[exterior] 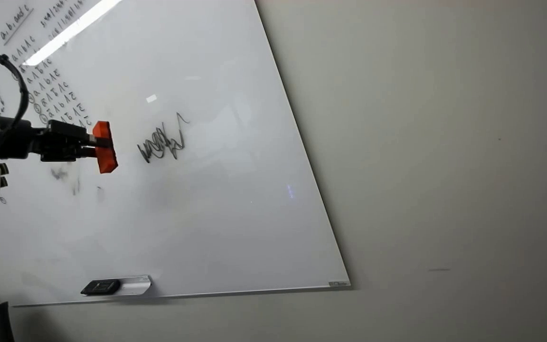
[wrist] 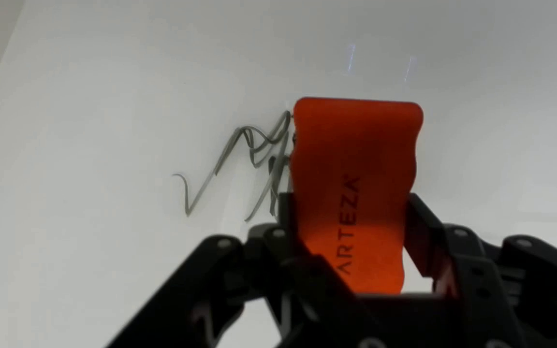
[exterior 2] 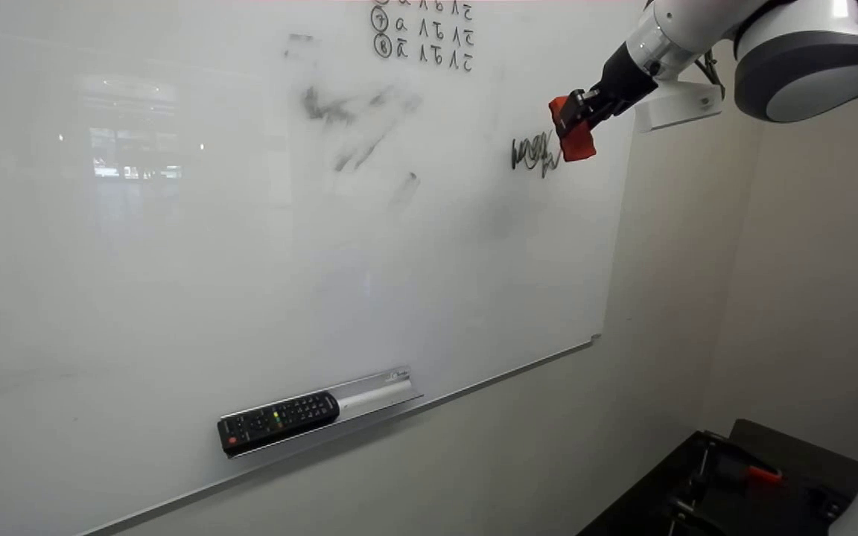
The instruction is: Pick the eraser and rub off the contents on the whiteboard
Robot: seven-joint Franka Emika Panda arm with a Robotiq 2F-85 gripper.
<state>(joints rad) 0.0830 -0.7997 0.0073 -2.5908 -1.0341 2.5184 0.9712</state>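
black gripper [wrist: 351, 208] sits nearest me in the wrist view, clamped on the two long sides of the orange-red eraser [wrist: 356, 140], its lettered face toward me. i'm taking the scribble [exterior: 162, 140] as my mark for every place. from the wrist, the eraser hides part of it, and jagged strokes run out past one long side. in an exterior view i see the eraser [exterior: 106, 159] left of the scribble with a strip of whiteboard [exterior: 127, 142] showing between; in an exterior view the eraser [exterior 2: 579, 143] overlaps the scribble's right end. those angles together put it off the whiteboard.

for room, right of the scribble i get glossy whiteboard out to its slanting right edge [exterior: 302, 142], with matt wall [exterior: 435, 142] past that. below the scribble it's open too, just a faint grey haze [exterior: 166, 190], down to the bottom edge [exterior 2: 507, 376]. a tray [exterior 2: 377, 398] juts out there, below and left of the scribble, with a black remote control [exterior 2: 280, 420] lying in it. it's tighter to the left: columns of writing [exterior: 55, 95] run above and left of the scribble in both exterior views, and grey smudges [exterior 2: 317, 104] sit left of it. in an exterior view the arm [exterior 2: 697, 26] shows above and right of the scribble.
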